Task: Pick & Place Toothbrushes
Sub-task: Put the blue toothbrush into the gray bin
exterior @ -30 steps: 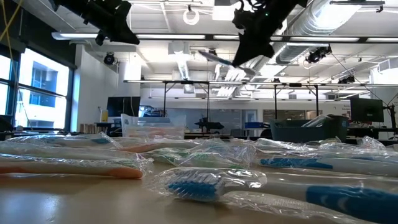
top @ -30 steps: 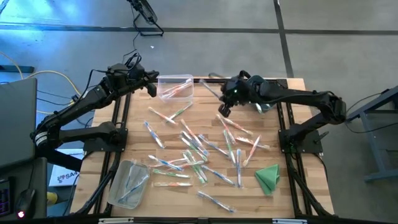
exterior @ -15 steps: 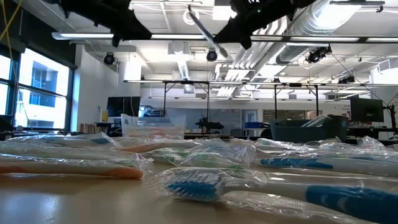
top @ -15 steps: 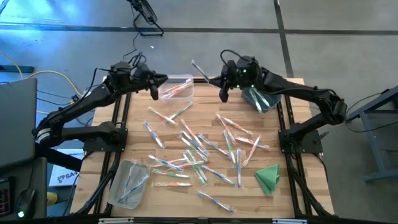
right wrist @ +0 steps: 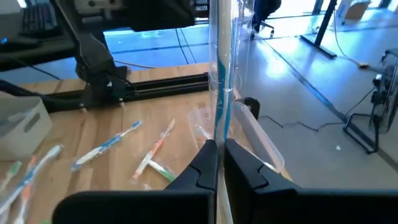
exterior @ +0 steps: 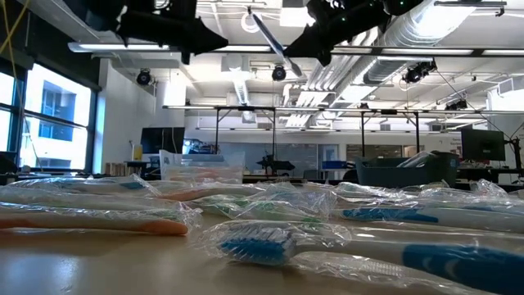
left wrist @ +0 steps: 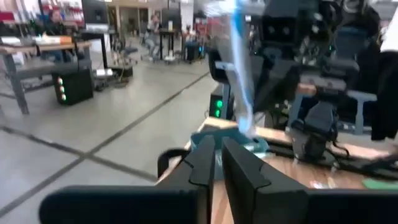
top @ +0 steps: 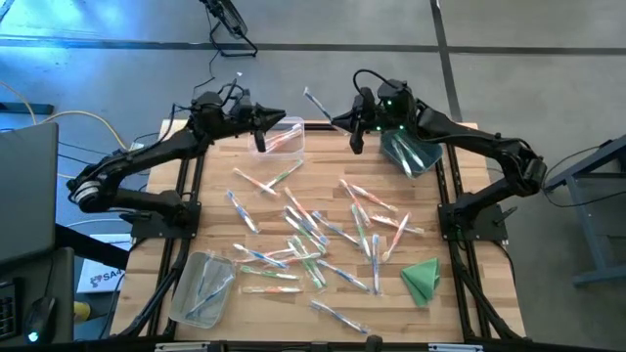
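Above the table's far edge, right gripper (top: 350,125) clamped on one wrapped, blue-accented toothbrush (top: 321,108), which sticks out beyond the fingertips toward the left arm and tilts upward. A second ago this gripper was lower, over the loose pile; it has since lifted and swung toward the far side, brush in hand.

Left gripper (top: 277,120) has reached inward over the clear bin (top: 277,137) just beneath it, its tip now pointing at the raised brush, near but apart. Its fingers (left wrist: 205,163) sit close together with only a thin gap, nothing between them.

Reading: pick done, placement not yet. The two grippers facing each other could mean a handover, or a drop into a bin; can't say which.

Remaining toothbrushes (top: 313,235) lie scattered well below both grippers, across the slatted wooden table (top: 220,230). Teal bin (top: 409,156) just beside the right wrist. Another clear bin (top: 201,288) near the front left corner holds a few brushes. Folded green cloth (top: 421,279) front right.

Room beyond: open workshop floor, ceiling ducts, benches and monitors in the distance.
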{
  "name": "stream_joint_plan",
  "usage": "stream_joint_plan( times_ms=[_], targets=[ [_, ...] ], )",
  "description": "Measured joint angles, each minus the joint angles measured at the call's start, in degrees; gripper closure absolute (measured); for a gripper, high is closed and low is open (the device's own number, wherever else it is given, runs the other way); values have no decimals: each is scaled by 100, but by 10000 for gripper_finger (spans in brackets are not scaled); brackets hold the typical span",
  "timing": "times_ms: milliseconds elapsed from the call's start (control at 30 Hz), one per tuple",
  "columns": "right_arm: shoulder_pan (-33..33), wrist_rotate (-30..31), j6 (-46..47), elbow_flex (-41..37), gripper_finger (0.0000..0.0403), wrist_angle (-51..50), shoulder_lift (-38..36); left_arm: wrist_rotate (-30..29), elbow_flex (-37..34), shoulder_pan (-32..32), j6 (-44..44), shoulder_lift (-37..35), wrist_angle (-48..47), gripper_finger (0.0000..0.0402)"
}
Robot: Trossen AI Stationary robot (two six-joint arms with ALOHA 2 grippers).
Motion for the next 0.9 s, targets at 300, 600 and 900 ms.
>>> stream_joint_plan(
  times_ms=[300, 600, 900],
  targets=[
    [-5, 44, -266, 0, 399, 288, 0, 160, 0, 0, -572, 748, 1706, 375],
    [10, 30, -273, 1, 399, 673, 298, 242, 0, -203, -419, 842, 2204, 300],
    [246, 10, -458, 2, 399, 1448, 648, -235, 0, -302, -799, 842, 2130, 295]
  ],
)
